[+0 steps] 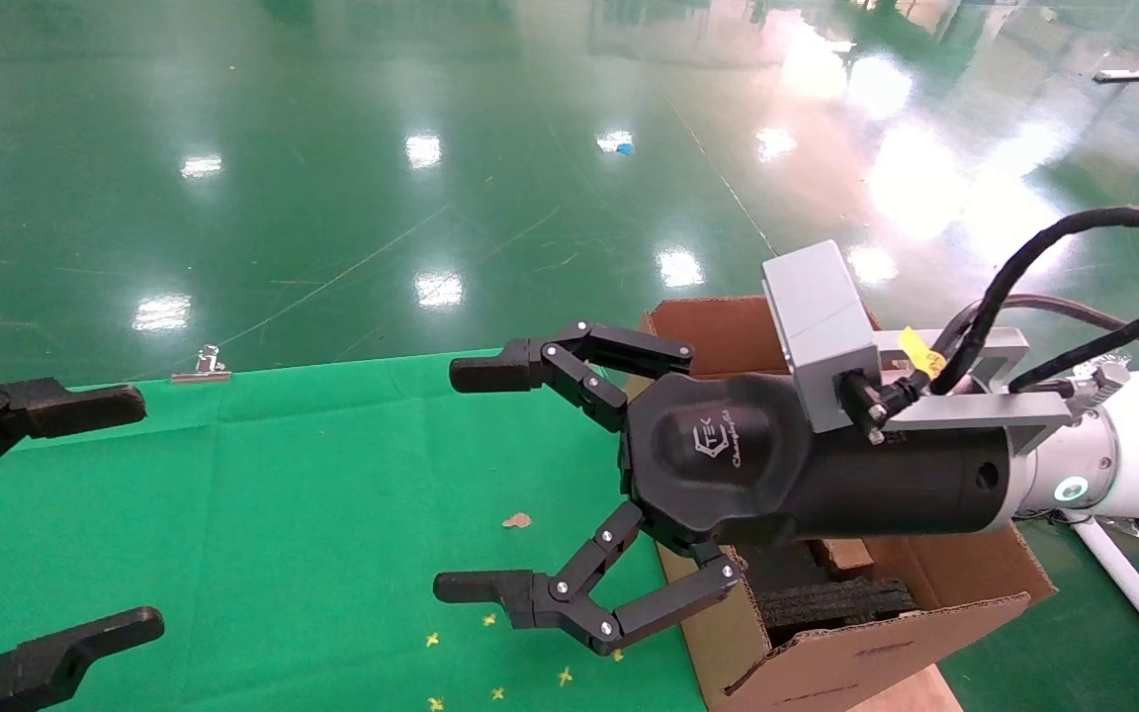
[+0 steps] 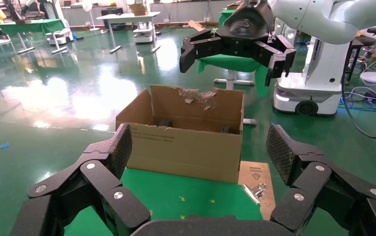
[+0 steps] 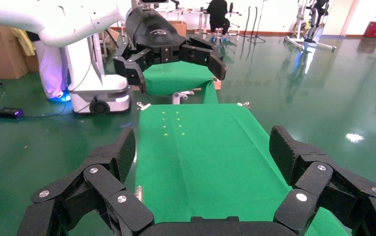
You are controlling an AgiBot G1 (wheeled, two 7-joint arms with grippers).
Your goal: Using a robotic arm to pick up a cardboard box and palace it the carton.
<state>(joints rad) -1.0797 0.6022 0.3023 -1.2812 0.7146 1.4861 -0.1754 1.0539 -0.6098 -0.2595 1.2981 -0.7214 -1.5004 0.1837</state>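
Glossy green factory floor spreads out behind your station, and a green cloth-covered table point(image 1: 283, 494) fills the near left of the head view. Look to the right edge of that table: the carton point(image 1: 886, 643) stands there with its flaps up, one far flap torn and ragged in the left wrist view, and black foam inserts point(image 1: 836, 598) lying inside.

Your robotic arm point(image 1: 1123, 455), the right one, reaches in level from the right across the carton's top, its wrist over the opening and its right gripper point(image 1: 476, 480) pointing left over the cloth. Its fingers are spread wide and hold nothing.

Your left gripper point(image 1: 75, 514) sits at the near left edge, also spread wide and empty, facing the carton across the table.

Now the cardboard box: you will find no small box on the cloth. A reddish-brown block point(image 1: 841, 556) shows inside the carton, just under the right wrist beside the foam; that is probably it, though the arm hides most of it.

If so, the placing looks done, and what remains is only to draw the arm clear. Small scraps and yellow specks point(image 1: 490, 653) dot the cloth near you.
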